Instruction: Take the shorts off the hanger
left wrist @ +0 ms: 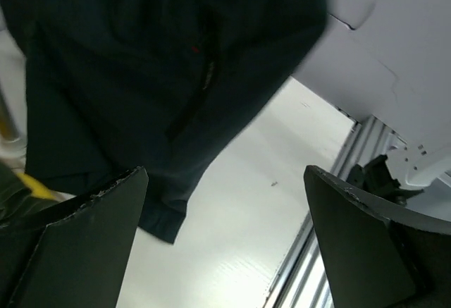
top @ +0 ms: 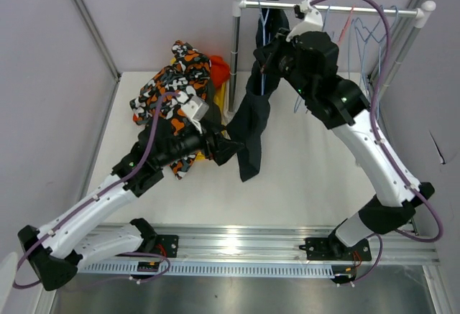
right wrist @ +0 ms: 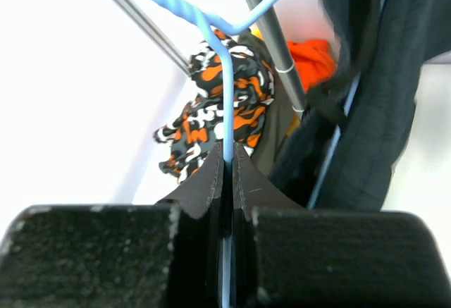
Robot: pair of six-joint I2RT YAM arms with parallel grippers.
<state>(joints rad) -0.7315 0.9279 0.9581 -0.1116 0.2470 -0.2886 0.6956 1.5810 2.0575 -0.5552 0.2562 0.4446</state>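
Note:
The dark navy-black shorts [top: 253, 123] hang from a blue wire hanger [right wrist: 227, 89] at the left end of the rack's rail. My right gripper [top: 277, 48] is shut on that hanger's wire [top: 264, 77], just below the rail; in the right wrist view its jaws [right wrist: 227, 158] pinch the wire, with the shorts [right wrist: 380, 111] to the right. My left gripper [top: 226, 149] is open beside the hanging shorts' lower part. In the left wrist view it [left wrist: 225, 230] is empty, and the shorts [left wrist: 141, 75] hang just beyond the fingertips [left wrist: 106, 216].
A pile of camouflage [top: 176, 77], orange-red [top: 219, 70] and yellow [top: 219, 100] shorts lies on the table at back left. The rack's rail [top: 345, 10] holds several empty hangers [top: 363, 37] at right. Its upright pole [top: 235, 48] stands beside the pile.

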